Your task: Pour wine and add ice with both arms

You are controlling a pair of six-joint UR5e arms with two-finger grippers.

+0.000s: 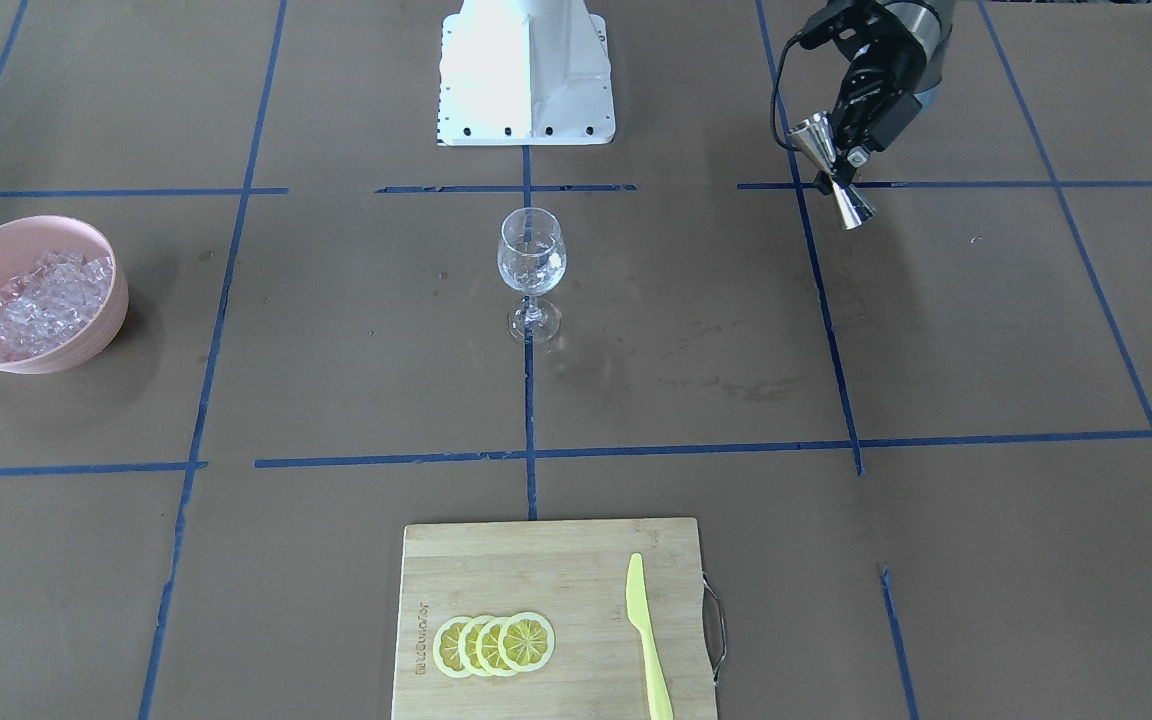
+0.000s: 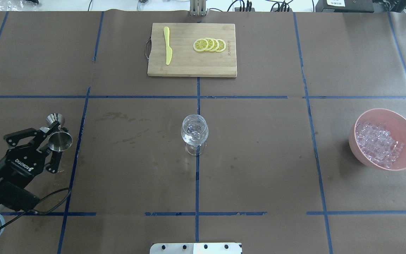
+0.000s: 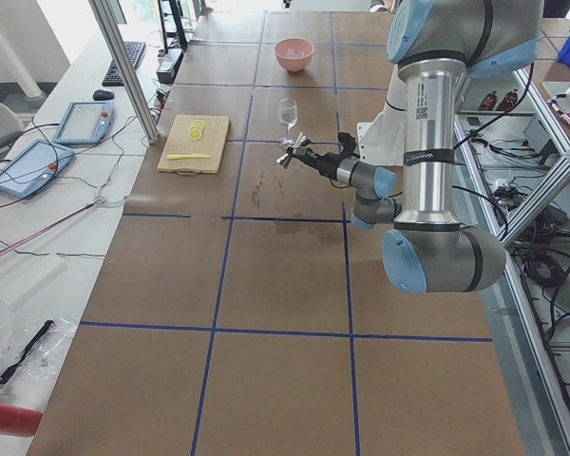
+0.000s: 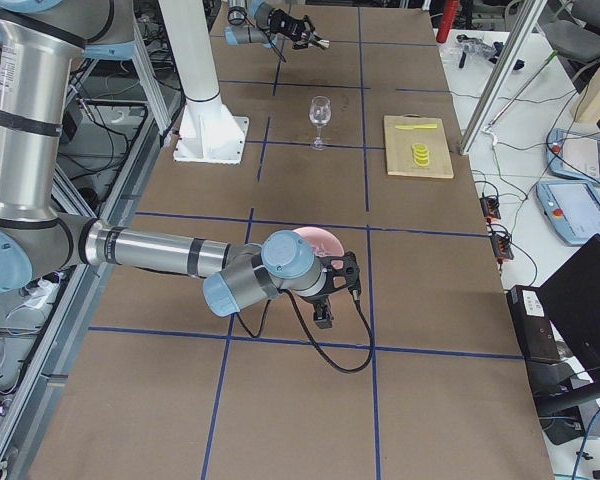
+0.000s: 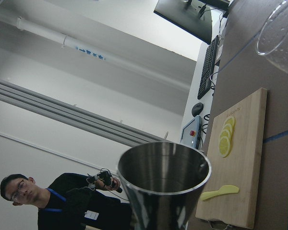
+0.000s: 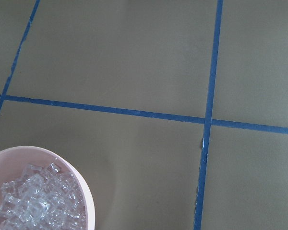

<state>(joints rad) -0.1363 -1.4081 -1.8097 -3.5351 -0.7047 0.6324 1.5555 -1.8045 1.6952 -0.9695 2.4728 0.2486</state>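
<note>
My left gripper (image 2: 52,143) is shut on a steel double-cone jigger (image 2: 59,135) and holds it tilted above the table, well left of the wine glass (image 2: 194,132). The gripper also shows in the front view (image 1: 861,130) with the jigger (image 1: 829,165). The glass (image 1: 531,265) stands upright at the table's middle with clear glints inside. The ice (image 2: 379,143) is heaped in a pink bowl (image 2: 365,160) at the right. My right gripper (image 4: 330,290) shows only in the right side view, next to the bowl; it is open. The right wrist view shows the ice (image 6: 33,206).
A wooden cutting board (image 2: 189,63) at the far middle holds overlapping lemon slices (image 2: 210,44) and a yellow-green knife (image 2: 168,49). The white pedestal (image 1: 526,75) stands on the robot's side. Blue tape lines grid the brown table.
</note>
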